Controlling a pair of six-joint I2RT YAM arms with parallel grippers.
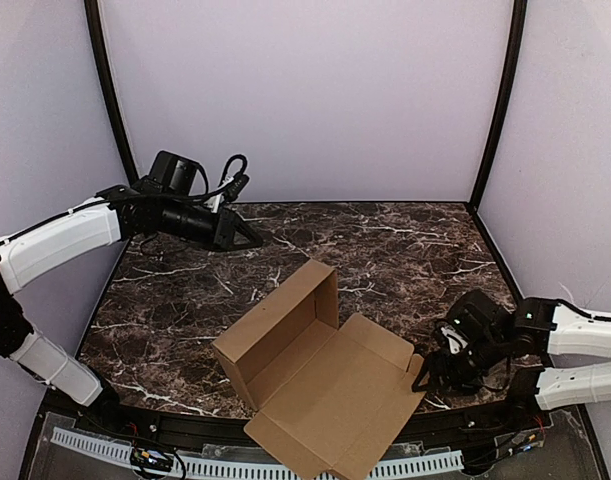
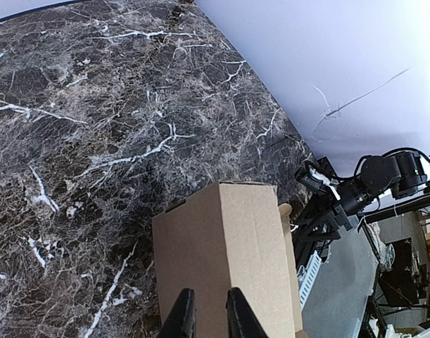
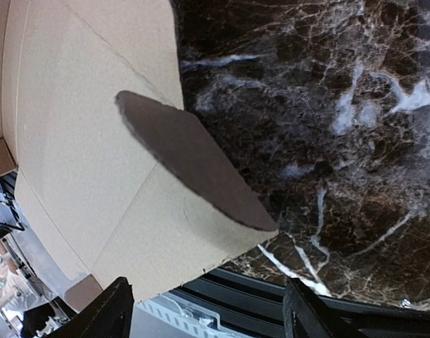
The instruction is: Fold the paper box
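Dark marble with white veins covers the table (image 1: 405, 240), enclosed by pale walls on three sides. The paper box (image 1: 315, 385) sits at the near middle of the table, partly formed and lying open. Its brown cardboard tray has upright walls on the left, and a wide flat panel reaches toward the near edge and slightly over it. My left gripper (image 1: 243, 234) hovers above the far left of the table, well apart from the box. In my left wrist view its fingers (image 2: 185, 318) are drawn nearly together with only a narrow gap, and nothing is between them. That view looks down on the outside of the box (image 2: 229, 253). My right gripper (image 1: 425, 378) is low at the box's right side, just beside its edge, with its fingers (image 3: 112, 313) spread wide and holding nothing. My right wrist view shows the flat cardboard (image 3: 81, 141) with a rounded side flap (image 3: 193, 169) standing up in shadow. I cannot tell whether my right fingers touch the cardboard.
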